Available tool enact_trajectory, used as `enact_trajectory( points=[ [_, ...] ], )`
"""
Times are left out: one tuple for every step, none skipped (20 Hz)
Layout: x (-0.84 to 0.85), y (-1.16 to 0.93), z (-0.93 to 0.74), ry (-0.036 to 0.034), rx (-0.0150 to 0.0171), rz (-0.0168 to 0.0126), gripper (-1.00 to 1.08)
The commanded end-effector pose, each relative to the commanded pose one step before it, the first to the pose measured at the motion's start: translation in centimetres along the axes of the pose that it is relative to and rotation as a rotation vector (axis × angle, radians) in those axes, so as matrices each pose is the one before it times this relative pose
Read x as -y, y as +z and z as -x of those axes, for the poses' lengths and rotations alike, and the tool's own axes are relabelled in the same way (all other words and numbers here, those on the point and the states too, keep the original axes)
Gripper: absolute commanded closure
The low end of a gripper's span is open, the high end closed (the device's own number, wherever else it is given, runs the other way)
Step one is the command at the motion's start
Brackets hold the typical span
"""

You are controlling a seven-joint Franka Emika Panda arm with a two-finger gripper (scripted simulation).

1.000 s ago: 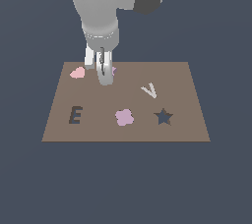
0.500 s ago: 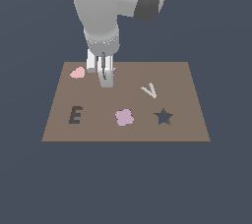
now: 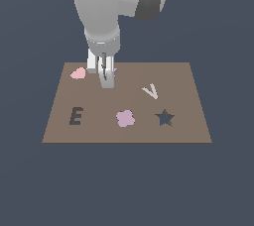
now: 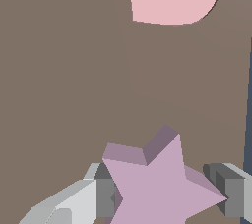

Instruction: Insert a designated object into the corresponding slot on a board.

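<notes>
- My gripper (image 3: 106,82) is down at the far side of the board (image 3: 188,126), with its fingers (image 4: 101,196) set on either side of the star (image 4: 160,183).
- In the wrist view the left pad looks to touch a star edge; the right finger sits near a point, and I cannot tell whether I am gripping yet or merely straddling.
- The star lies flat on the board, near the pink heart (image 3: 78,74), well apart from the slot (image 3: 164,118) at the exterior view's right.
- To do this well, I should close squarely on the star's body rather than on one tip, so it does not twist.
- I judge the lift should be straight up, keeping the star level.
</notes>
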State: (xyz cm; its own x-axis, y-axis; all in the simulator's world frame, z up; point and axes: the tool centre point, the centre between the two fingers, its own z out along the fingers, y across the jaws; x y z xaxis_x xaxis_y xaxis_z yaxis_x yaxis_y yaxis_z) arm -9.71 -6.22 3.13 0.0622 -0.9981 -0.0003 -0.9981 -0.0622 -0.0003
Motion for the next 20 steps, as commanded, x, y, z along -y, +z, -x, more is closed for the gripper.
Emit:
enact_trajectory(
  points=[
    [0.036, -0.321, -0.01, -0.00028, -0.00028, -0.00001, 1.08],
    [-0.001, -0.062, -0.003, 0.0, 0.0, 0.0, 1.08],
    [-0.019, 0.152, 0.01, 0.0, 0.0, 0.0, 1.08],
    [0.008, 0.016, -0.012, -0.00061, 0.00006, 0.00031, 1.08],
    [0.026, -0.001, -0.015, -0.00224, -0.00001, 0.00001, 1.08],
    [0.043, -0.001, -0.026, -0.00372, -0.00001, 0.00001, 1.08],
    [0.061, -0.002, -0.034, -0.00524, -0.00002, 0.00001, 1.08],
    [0.078, -0.003, -0.046, -0.00669, -0.00002, 0.00002, 1.08],
    [0.095, -0.003, -0.055, -0.0082, -0.00003, 0.00002, 1.08],
    [0.113, -0.004, -0.065, -0.00969, -0.00003, 0.00002, 1.08],
    [0.131, -0.004, -0.075, -0.0112, -0.00004, 0.00003, 1.08],
    [0.149, -0.005, -0.086, -0.01273, -0.00004, 0.00003, 1.08],
    [0.167, -0.005, -0.096, -0.01427, -0.00004, 0.00003, 1.08],
    [0.185, -0.006, -0.106, -0.01584, -0.00005, 0.00004, 1.08],
    [0.204, -0.007, -0.116, -0.01742, -0.00005, 0.00004, 1.08],
    [0.223, -0.007, -0.127, -0.01901, -0.00006, 0.00005, 1.08],
    [0.242, -0.008, -0.137, -0.02065, -0.00006, 0.00005, 1.08],
    [0.262, -0.008, -0.148, -0.0223, -0.00007, 0.00005, 1.08],
    [0.282, -0.009, -0.159, -0.02399, -0.00007, 0.00006, 1.08],
    [0.302, -0.01, -0.17, -0.02569, -0.00007, 0.00006, 1.08]
  ],
)
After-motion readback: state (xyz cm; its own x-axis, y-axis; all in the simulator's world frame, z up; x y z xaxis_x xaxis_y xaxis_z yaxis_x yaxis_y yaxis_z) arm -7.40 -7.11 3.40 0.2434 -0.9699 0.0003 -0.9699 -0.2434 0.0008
